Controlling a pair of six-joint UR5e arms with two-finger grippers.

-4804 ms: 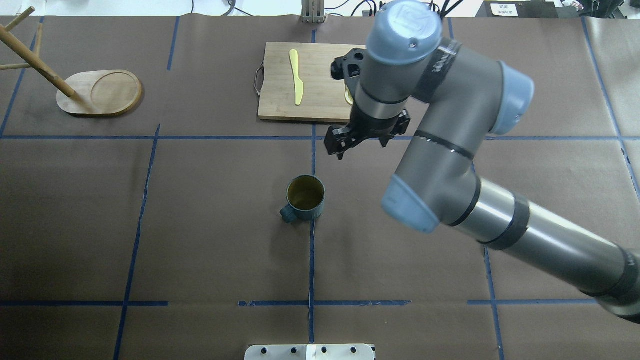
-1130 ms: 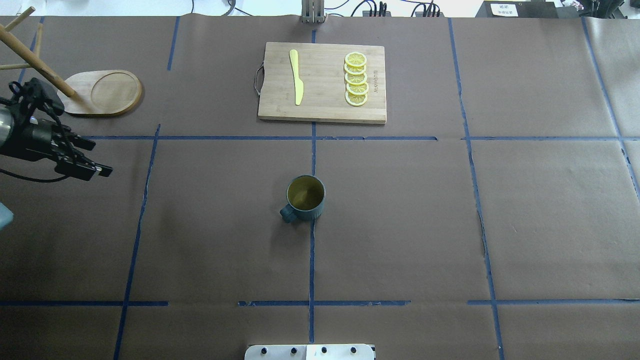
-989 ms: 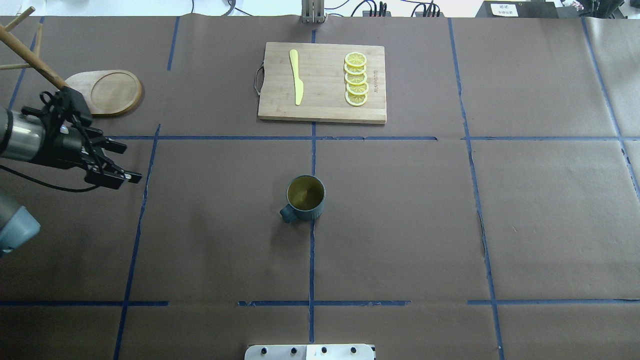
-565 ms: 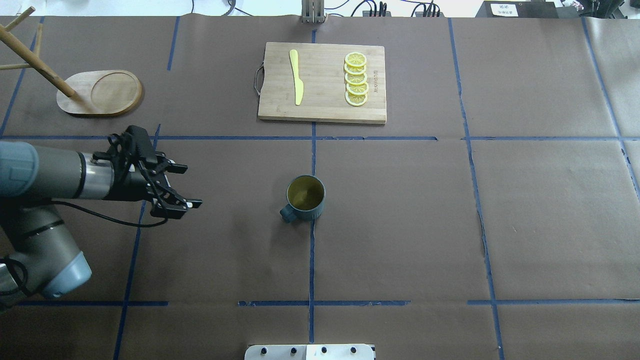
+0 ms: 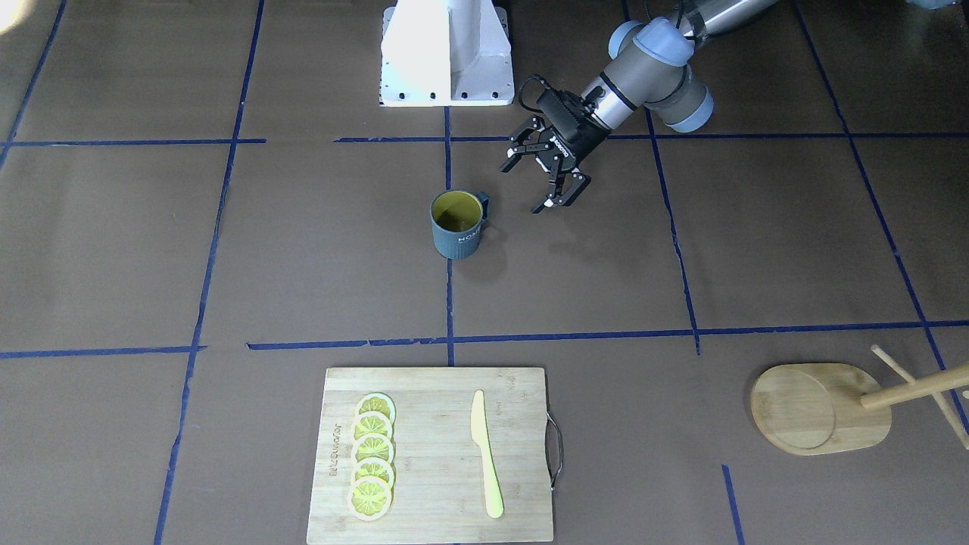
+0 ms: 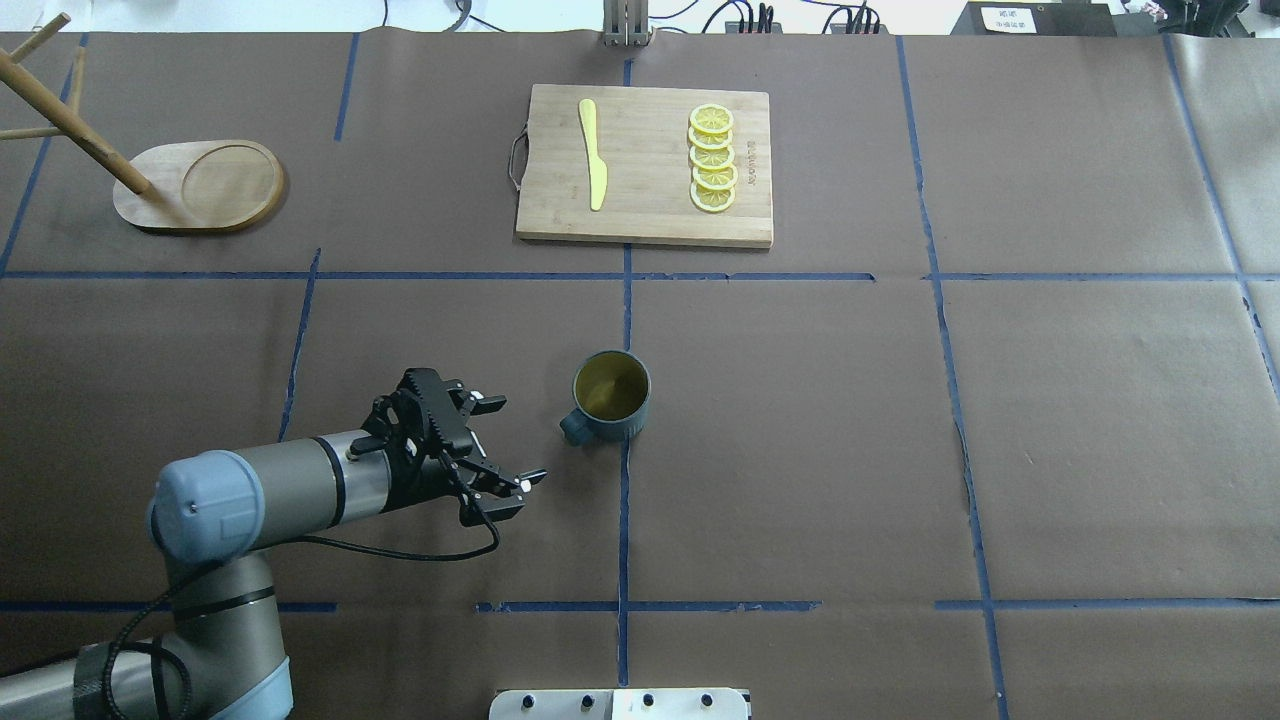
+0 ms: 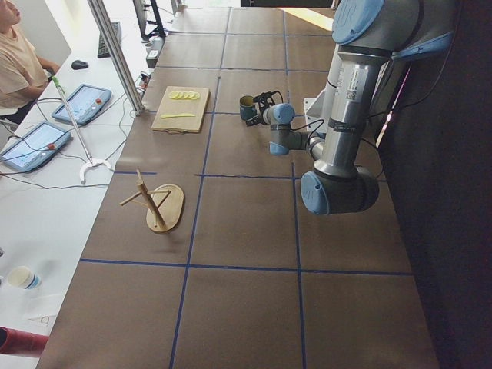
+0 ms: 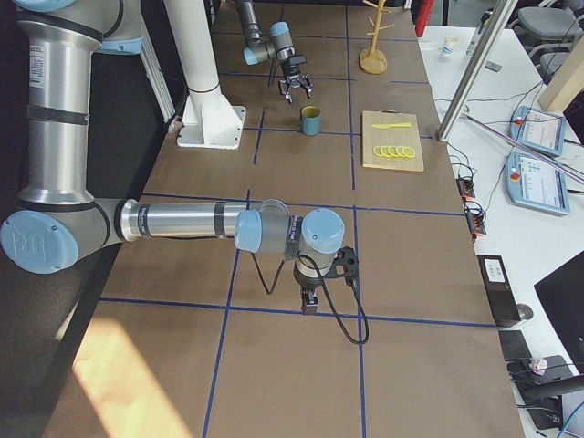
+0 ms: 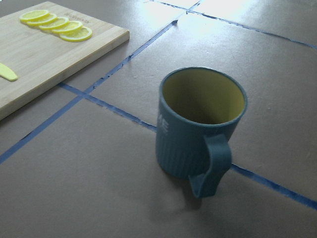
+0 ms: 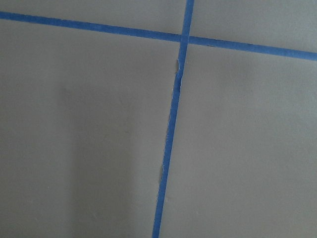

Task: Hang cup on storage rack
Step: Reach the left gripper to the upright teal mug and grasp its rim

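Since the cup point(image 6: 611, 396) had its handle point(image 6: 572, 430) facing the left pincer point(image 6: 518, 440), that pincer hung wide nearby, likely for a handle grasp | right pincer point(image 8: 308, 306): could not tell.

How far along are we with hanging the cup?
Nothing done yet: the cup stands upright on the table, ungrasped. In hand: the open left claw hovers near its handle, not touching. Left: grasp it, carry it to the storage rack, hang it on a peg.
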